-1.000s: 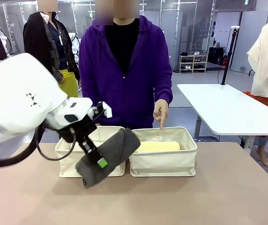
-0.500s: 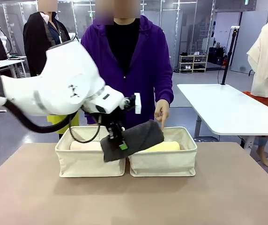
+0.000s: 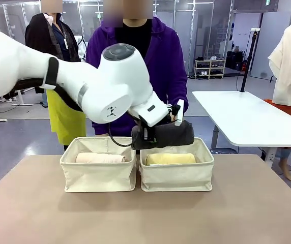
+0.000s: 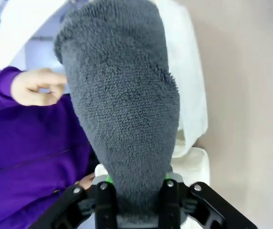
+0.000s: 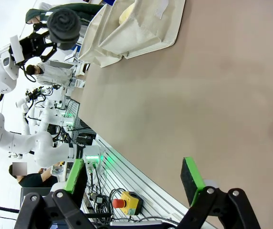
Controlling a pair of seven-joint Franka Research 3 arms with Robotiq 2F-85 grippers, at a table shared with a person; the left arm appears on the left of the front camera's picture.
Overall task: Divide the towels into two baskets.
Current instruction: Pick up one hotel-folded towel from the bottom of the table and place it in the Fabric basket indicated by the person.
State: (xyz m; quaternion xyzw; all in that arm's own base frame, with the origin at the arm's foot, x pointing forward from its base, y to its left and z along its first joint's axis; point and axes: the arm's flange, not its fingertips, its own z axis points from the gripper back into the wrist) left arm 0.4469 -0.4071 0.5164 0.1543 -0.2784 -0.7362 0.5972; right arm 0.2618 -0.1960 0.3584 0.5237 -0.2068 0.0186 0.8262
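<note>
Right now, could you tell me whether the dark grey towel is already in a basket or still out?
Still out: the left gripper is shut on the dark grey towel, holding it level above the right basket, over the yellow towel.

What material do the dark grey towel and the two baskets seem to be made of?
The dark grey towel looks like terry cloth, matte: fine loops cover its surface. The two baskets look like cream canvas or a similar woven fabric, judging by their soft, slightly creased walls.
</note>
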